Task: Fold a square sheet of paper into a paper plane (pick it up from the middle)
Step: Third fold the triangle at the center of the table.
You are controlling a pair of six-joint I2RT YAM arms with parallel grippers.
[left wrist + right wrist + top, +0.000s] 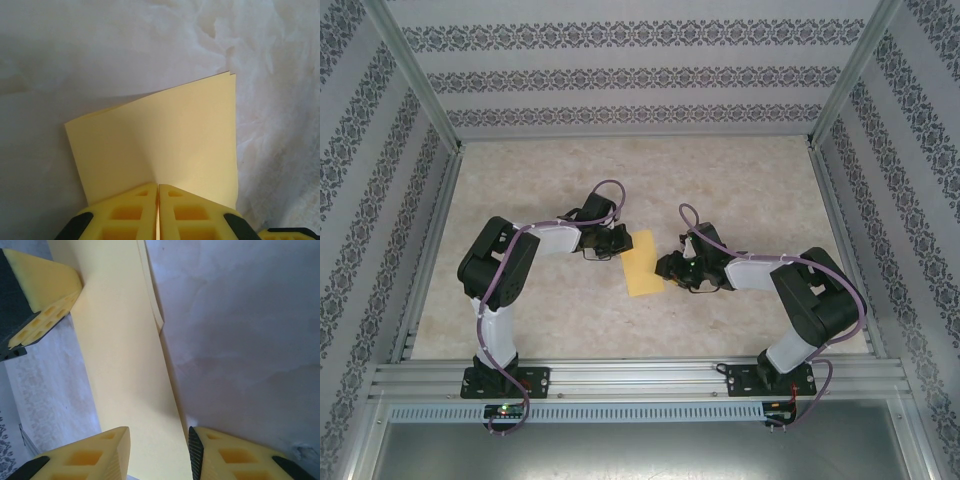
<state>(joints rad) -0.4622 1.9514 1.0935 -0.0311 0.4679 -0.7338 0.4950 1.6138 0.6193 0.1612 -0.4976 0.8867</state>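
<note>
The square sheet of paper point(643, 265) is yellow-orange and lies folded in half as a narrow rectangle in the middle of the table, between the two arms. My left gripper point(617, 243) meets its left edge. In the left wrist view the left gripper point(158, 186) is shut with the paper point(160, 135) pinched between its tips, and two layers show at the far corner. My right gripper point(666, 267) is at the paper's right side. Its fingers stand open on either side of the paper strip point(125, 365), gripper point(159, 440). The left gripper's finger point(47, 287) appears at the top left of that view.
The tabletop point(740, 180) is pale and marbled. Patterned walls point(620, 75) close it in at the back and sides. Aluminium rails point(640, 380) run along the near edge by the arm bases, and thinner rails line both sides.
</note>
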